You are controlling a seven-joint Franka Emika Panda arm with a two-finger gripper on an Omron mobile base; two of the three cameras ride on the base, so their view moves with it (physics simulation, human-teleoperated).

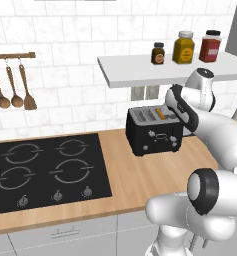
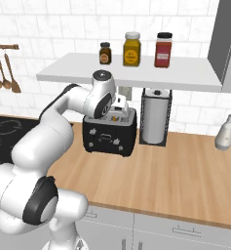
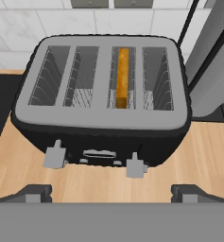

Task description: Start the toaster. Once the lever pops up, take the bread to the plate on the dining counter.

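The black toaster (image 3: 101, 118) stands on the wooden counter against the tiled wall, also seen as the toaster (image 1: 155, 131) and the toaster (image 2: 109, 134). The bread (image 3: 123, 78) sits edge-up in the third slot from the left, its orange crust showing; it appears too as the bread (image 1: 161, 114). Two grey levers (image 3: 54, 156) stick out of the front panel. My gripper (image 3: 111, 193) hovers above and in front of the toaster, open, its fingertips (image 3: 35, 194) wide apart with nothing between them. From the right base view the gripper (image 2: 120, 106) hangs just over the toaster's top. The plate and the dining counter are out of view.
A black stovetop (image 1: 45, 170) lies left of the toaster. A paper towel roll (image 2: 155, 116) in a dark holder stands close on its right. A white shelf (image 2: 185, 75) with three jars hangs low overhead. A spray bottle (image 2: 225, 132) stands far right. Utensils (image 1: 10, 90) hang on the wall.
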